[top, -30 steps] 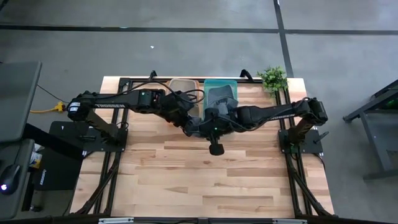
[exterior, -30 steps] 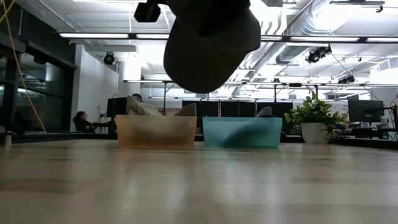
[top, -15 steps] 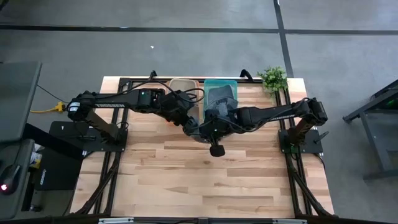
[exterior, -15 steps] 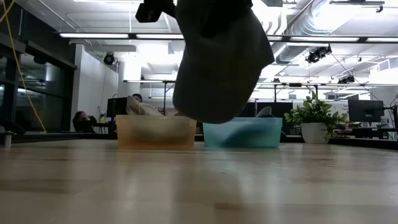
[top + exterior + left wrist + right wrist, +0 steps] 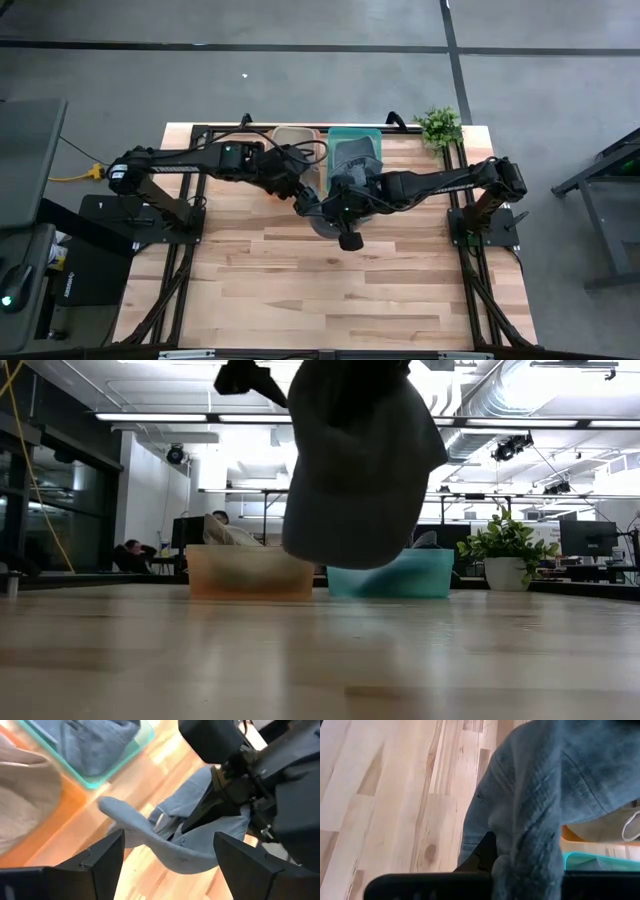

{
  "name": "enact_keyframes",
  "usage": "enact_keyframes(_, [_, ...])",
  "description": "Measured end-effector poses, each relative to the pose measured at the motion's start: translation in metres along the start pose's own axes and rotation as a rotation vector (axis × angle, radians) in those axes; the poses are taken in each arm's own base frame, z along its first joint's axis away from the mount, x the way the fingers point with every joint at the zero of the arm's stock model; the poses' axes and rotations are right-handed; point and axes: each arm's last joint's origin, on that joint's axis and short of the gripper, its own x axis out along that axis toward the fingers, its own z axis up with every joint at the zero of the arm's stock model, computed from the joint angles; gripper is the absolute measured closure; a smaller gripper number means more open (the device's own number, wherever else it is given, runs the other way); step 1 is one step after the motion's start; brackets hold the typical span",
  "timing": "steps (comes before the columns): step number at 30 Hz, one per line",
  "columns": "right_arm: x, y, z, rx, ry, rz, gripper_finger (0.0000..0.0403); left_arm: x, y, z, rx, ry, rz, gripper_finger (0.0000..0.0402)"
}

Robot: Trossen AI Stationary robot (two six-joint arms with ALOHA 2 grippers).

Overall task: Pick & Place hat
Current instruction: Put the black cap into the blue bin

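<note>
Low view: grey hat [image 5: 360, 460] hanging limp

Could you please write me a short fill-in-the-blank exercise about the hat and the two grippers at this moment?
1. The grey hat hangs from the ____ gripper.
2. The left gripper stands ____, clear of the hat.
3. The hat hangs ____ the table, not touching it.
4. The teal bin stands beside the ____ bin.

Missing words: right; open; above; orange
</note>
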Motion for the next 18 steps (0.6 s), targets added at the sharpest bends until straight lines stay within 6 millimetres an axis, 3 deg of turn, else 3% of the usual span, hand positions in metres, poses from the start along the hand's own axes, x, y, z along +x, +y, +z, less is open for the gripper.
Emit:
enact_keyframes(7, [0.000,0.001,-0.007,-0.003,0.072,-0.018,0.0403,-0.033,-0.006,0.010,0.002,-0.043,0.056,0.0119])
enact_keyframes(18, [-0.004,0.020,-0.020,-0.068,0.200,-0.092,0.0403,-0.044,0.001,0.002,-0.048,0.029,0.105,0.0119])
